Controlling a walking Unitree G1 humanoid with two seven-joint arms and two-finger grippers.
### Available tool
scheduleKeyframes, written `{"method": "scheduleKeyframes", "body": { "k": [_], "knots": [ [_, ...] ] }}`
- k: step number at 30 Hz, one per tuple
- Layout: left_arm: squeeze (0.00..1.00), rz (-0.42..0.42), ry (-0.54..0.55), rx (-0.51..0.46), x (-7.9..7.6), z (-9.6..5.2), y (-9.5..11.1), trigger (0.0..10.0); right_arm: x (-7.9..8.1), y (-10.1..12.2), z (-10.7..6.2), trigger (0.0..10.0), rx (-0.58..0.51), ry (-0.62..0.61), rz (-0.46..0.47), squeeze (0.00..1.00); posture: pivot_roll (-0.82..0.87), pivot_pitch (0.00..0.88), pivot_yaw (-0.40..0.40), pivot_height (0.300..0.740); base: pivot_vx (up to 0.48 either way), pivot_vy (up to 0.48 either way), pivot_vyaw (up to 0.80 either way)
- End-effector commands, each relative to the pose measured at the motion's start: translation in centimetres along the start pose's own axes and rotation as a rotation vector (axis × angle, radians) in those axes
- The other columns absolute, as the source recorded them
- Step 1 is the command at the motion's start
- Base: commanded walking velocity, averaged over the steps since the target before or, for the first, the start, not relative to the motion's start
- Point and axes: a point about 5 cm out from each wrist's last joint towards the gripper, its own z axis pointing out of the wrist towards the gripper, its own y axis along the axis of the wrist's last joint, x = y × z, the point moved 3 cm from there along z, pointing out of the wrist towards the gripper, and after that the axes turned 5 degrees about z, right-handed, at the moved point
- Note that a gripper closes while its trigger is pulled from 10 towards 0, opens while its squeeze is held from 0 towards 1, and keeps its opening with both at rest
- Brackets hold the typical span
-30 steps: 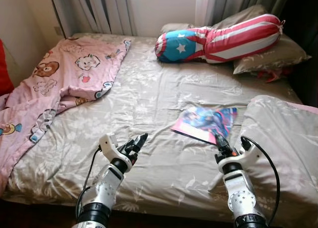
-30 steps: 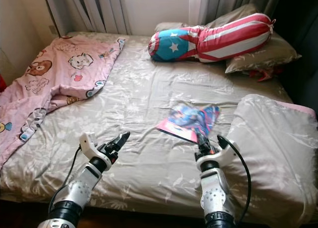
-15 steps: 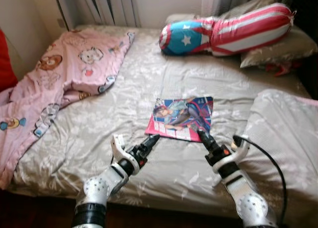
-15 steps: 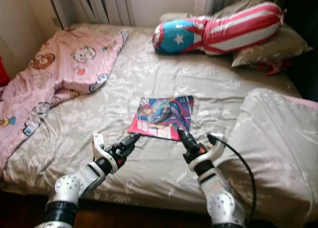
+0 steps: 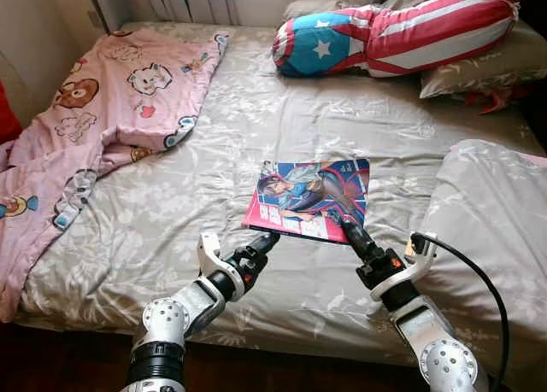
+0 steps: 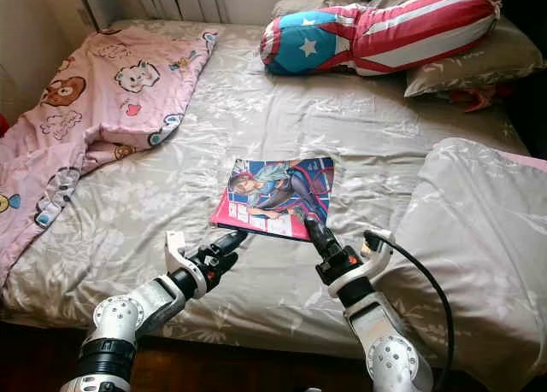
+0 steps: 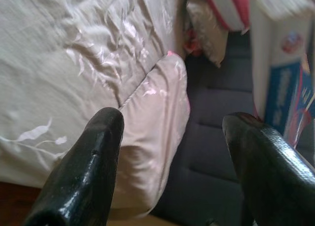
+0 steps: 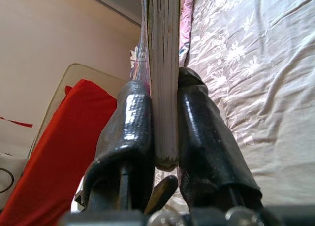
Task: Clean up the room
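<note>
A glossy book [image 5: 309, 197] with a cartoon figure on its cover is held up above the grey bed sheet [image 5: 256, 136]. My right gripper [image 5: 345, 226] is shut on the book's near right edge. In the right wrist view both fingers [image 8: 199, 137] clamp the page block [image 8: 163, 63]. My left gripper [image 5: 267, 240] sits at the book's near left corner, just short of it, and it is open. In the left wrist view its fingers [image 7: 93, 162] stand wide apart, with the book's corner [image 7: 280, 63] beside one of them.
A pink cartoon blanket [image 5: 94, 127] is bunched on the bed's left side. A stars-and-stripes bolster [image 5: 393, 38] and grey pillows [image 5: 487, 63] lie at the head. A folded duvet [image 5: 500, 230] rises beside my right arm. The bed's front edge runs under both forearms.
The book, held by my right gripper, has moved left and turned square to me. My left gripper has reached forward to its near left corner. The camera has dipped closer.
</note>
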Motion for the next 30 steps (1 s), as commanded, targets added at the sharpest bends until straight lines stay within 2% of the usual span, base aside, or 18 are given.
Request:
{"method": "scheduleKeyframes", "body": {
  "k": [1, 4, 7, 8, 11, 12, 13, 14, 16, 20, 26, 28, 30],
  "knots": [
    [0.0, -0.034, -0.049, -0.032, -0.8, 0.0, 0.7, 10.0, 0.4, 0.0, -0.4, 10.0, 0.006, 0.022, -0.004, 0.0, -0.08, 0.195, 0.014, 0.74, 0.0, 0.0, 0.0],
    [0.0, -0.002, -0.084, 0.016, -1.3, -0.2, 0.2, 10.0, 0.2, -0.1, -0.5, 10.0, 0.011, 0.012, -0.011, 0.0, -0.07, 0.194, 0.012, 0.74, 0.0, 0.0, 0.0],
    [0.0, 0.023, -0.071, 0.051, -1.1, -0.3, -0.2, 10.0, -0.1, -0.2, -0.5, 10.0, 0.017, 0.001, -0.018, 0.0, -0.07, 0.194, 0.012, 0.74, 0.0, 0.0, 0.0],
    [0.0, 0.012, -0.099, 0.065, -1.1, -0.8, -0.2, 10.0, -0.2, -0.3, -0.5, 10.0, 0.021, -0.009, -0.028, 0.0, -0.07, 0.191, 0.012, 0.74, 0.0, 0.0, 0.0],
    [0.0, 0.049, -0.127, 0.102, -1.5, -1.2, -0.5, 10.0, -0.7, -0.1, -0.5, 10.0, 0.001, -0.022, -0.021, 0.0, -0.06, 0.186, 0.013, 0.74, 0.0, 0.0, 0.0],
    [0.0, 0.085, -0.152, 0.141, -1.9, -1.5, -0.9, 10.0, -1.5, 0.4, -0.5, 10.0, -0.027, -0.06, -0.022, 0.0, -0.06, 0.183, 0.011, 0.74, 0.0, 0.0, 0.0],
    [0.0, 0.085, -0.152, 0.141, -1.9, -1.5, -0.9, 10.0, -1.5, 0.4, -0.5, 10.0, -0.027, -0.06, -0.022, 0.0, -0.06, 0.183, 0.011, 0.74, 0.0, 0.0, 0.0],
    [0.0, 0.157, -0.144, 0.191, -2.0, -1.7, -1.4, 10.0, -2.1, 0.9, -0.4, 10.0, -0.047, -0.095, -0.013, 0.0, -0.05, 0.185, 0.01, 0.74, 0.0, 0.0, 0.0],
    [0.0, 0.183, -0.164, 0.201, -2.2, -1.8, -1.6, 10.0, -2.2, 1.1, -0.2, 10.0, -0.053, -0.102, -0.024, 0.0, -0.05, 0.182, 0.009, 0.74, 0.0, 0.0, 0.0],
    [0.0, 0.182, -0.209, 0.196, -2.7, -2.1, -1.5, 10.0, -1.9, 1.1, 0.1, 10.0, -0.045, -0.076, -0.016, 0.0, -0.05, 0.178, 0.007, 0.74, 0.0, 0.0, 0.0],
    [0.0, 0.182, -0.164, 0.207, -1.8, -1.9, -2.2, 10.0, -1.1, 0.9, 0.2, 10.0, -0.048, -0.034, 0.003, 0.0, -0.06, 0.175, 0.007, 0.74, 0.0, 0.0, 0.0],
    [0.0, 0.222, -0.123, 0.221, -1.1, -2.0, -2.5, 10.0, -1.1, 0.9, 0.3, 10.0, -0.051, -0.03, 0.003, 0.0, -0.06, 0.167, 0.01, 0.74, 0.0, 0.0, 0.0],
    [0.0, 0.2, -0.072, 0.151, -0.3, -1.8, -1.7, 10.0, -0.9, 0.9, 0.3, 10.0, -0.048, -0.013, 0.019, 0.0, -0.07, 0.163, 0.011, 0.74, 0.0, 0.0, 0.0]
  ]
}}
